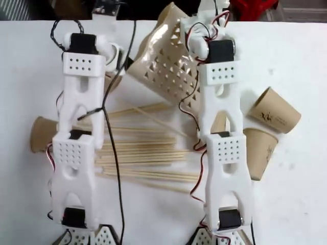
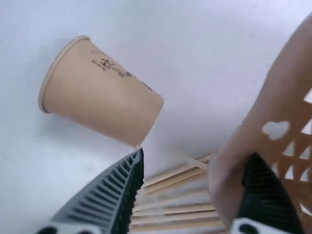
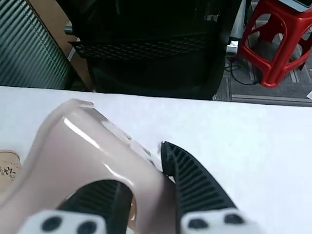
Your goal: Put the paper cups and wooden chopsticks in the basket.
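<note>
Clamps right jaws on the rim of the basket (image 1: 163,66), tilted at upper centre of the high view. Holds left jaws wide apart beside the basket's wall, one paper cup (image 2: 97,92) lying on its side just beyond them. Shows chopsticks (image 1: 148,158) strewn mid-frame on the bench (image 1: 301,56), long axes running across the frame. Probably falls to the left arm (image 1: 76,148), nearer that cup.

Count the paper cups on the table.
3. One cup lies left of the left arm, partly under it; a second and a third lie side by side, right of the right arm. Others may hide beneath the arms.
</note>
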`<control>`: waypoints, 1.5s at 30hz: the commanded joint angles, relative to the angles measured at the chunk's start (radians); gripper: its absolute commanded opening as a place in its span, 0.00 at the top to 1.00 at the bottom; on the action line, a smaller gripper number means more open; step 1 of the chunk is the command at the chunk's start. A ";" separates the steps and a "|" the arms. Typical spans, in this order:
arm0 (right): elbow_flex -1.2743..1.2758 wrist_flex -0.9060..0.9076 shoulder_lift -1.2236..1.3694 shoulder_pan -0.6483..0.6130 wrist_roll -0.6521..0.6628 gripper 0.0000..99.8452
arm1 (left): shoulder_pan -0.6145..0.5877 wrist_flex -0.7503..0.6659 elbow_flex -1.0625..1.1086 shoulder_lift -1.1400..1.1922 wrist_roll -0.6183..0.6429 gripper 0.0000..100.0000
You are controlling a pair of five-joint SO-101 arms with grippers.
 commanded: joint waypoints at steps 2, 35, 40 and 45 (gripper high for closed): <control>-0.055 -0.008 -0.179 -0.015 -0.014 0.98 | 0.056 -0.054 0.009 -0.001 -0.084 0.78; -0.058 -0.041 -0.107 0.096 -0.092 0.98 | -0.067 0.021 -0.109 -0.386 0.109 0.71; -0.049 0.223 -0.249 0.027 0.066 0.98 | -0.065 0.018 0.147 -0.674 0.227 0.68; -0.034 0.371 -0.302 0.028 0.114 0.98 | -0.061 0.023 0.281 -0.779 0.272 0.68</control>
